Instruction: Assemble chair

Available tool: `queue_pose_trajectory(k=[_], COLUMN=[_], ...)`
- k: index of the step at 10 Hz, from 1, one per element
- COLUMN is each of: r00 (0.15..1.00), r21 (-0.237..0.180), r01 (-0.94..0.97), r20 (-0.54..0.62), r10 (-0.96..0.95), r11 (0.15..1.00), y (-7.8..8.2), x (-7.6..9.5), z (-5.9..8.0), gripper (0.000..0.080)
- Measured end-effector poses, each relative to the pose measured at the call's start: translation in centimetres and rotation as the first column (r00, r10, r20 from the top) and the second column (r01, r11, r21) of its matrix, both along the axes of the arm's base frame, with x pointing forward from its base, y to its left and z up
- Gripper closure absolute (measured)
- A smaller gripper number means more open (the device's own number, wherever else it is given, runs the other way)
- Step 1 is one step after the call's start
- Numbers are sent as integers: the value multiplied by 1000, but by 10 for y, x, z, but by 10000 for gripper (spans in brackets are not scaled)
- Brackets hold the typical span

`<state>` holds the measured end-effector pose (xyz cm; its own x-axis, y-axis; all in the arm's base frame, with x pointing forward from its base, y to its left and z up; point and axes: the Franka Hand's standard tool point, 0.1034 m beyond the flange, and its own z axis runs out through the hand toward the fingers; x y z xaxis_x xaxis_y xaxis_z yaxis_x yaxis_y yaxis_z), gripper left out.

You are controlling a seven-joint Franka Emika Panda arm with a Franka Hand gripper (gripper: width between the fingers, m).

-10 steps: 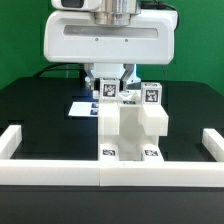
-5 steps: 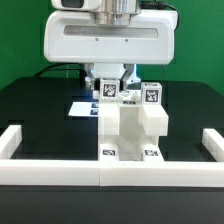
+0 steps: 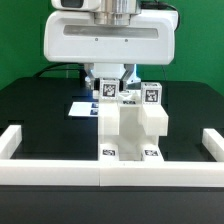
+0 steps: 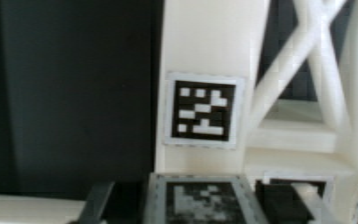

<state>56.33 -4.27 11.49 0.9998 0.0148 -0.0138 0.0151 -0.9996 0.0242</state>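
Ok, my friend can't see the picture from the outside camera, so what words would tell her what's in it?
A robot arm reaches down behind a chunky white chair on a black table, its fingers shut at the top of a tagged chair part. White border rails fence the table's front and sides, with a green wall behind.

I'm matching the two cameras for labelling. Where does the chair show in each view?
Exterior view: the chair stands at the picture's centre, against the front border rail, directly below the pincer.
Wrist view: the chair fills most of the frame, seen close as a white upright post with crossed braces beside it.
Shared landmark: a black-and-white square tag on the chair; whether it is the same tag in both views, I cannot tell.
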Motion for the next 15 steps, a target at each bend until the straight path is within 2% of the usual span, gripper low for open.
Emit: queue_pose_trajectory(k=[5,12,13,14,15], r00=[943,716,693,712,731], r21=[-3,-1,-2,-3,-2], r01=[332,698,721,702,683], r20=[9,20,20,20,19], r10=[-332,-698,-721,-702,-683], r11=[943,716,693,712,731], y=[1,3,3,3,2], x=[0,0,0,0,0], z=[0,0,-1,-1,-1], gripper=[512,512,405,263,263])
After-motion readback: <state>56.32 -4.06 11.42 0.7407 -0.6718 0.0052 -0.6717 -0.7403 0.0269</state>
